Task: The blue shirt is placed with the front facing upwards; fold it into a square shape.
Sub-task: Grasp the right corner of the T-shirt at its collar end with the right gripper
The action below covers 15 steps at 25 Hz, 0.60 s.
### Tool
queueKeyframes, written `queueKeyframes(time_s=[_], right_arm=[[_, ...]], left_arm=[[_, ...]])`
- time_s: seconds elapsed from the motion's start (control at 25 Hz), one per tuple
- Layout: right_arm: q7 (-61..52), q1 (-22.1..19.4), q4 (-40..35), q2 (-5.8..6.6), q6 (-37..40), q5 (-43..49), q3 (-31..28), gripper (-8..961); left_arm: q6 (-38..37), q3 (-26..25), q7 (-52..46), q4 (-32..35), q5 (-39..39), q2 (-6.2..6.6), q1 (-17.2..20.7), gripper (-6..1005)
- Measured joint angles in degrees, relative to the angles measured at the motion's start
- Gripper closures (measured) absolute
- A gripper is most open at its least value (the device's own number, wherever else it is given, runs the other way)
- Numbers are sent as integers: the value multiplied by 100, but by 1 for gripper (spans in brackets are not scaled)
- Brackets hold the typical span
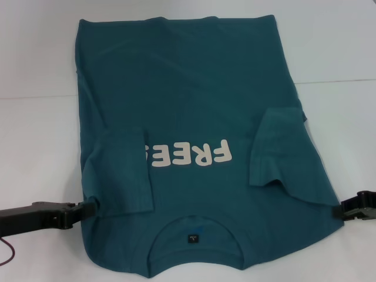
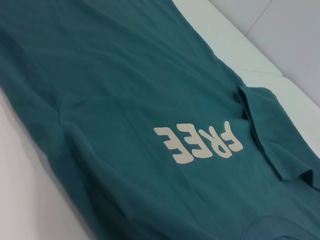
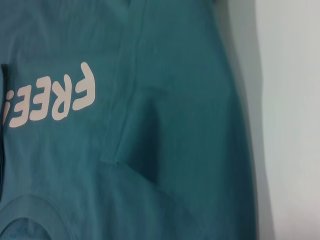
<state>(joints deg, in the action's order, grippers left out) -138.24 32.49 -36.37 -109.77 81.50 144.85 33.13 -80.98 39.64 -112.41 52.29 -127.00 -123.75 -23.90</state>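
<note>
The blue shirt (image 1: 194,117) lies flat on the white table, front up, with its collar (image 1: 194,238) at the near edge and the cream lettering (image 1: 188,154) across the chest. Both short sleeves are folded inward over the body, the left one (image 1: 120,173) and the right one (image 1: 279,147). My left gripper (image 1: 88,210) is at the shirt's left shoulder edge, touching it. My right gripper (image 1: 339,210) is at the right shoulder edge. The left wrist view shows the shirt (image 2: 125,90), and so does the right wrist view (image 3: 175,125); neither shows fingers.
The white table (image 1: 35,141) extends to both sides of the shirt, with a seam line (image 1: 341,81) running across at the back. A thin red cable (image 1: 9,252) hangs under my left arm at the near left.
</note>
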Motion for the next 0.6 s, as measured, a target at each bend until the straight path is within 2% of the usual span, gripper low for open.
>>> queueKeyframes(time_s=[0.16, 0.6], right_arm=[[46, -4, 0, 1, -32, -27, -64, 700], [221, -10, -2, -38, -26, -175, -99, 930]], left_arm=[[-8, -9, 0, 0, 0, 1, 0, 963], [-41, -18, 0, 0, 9, 1, -9, 962]])
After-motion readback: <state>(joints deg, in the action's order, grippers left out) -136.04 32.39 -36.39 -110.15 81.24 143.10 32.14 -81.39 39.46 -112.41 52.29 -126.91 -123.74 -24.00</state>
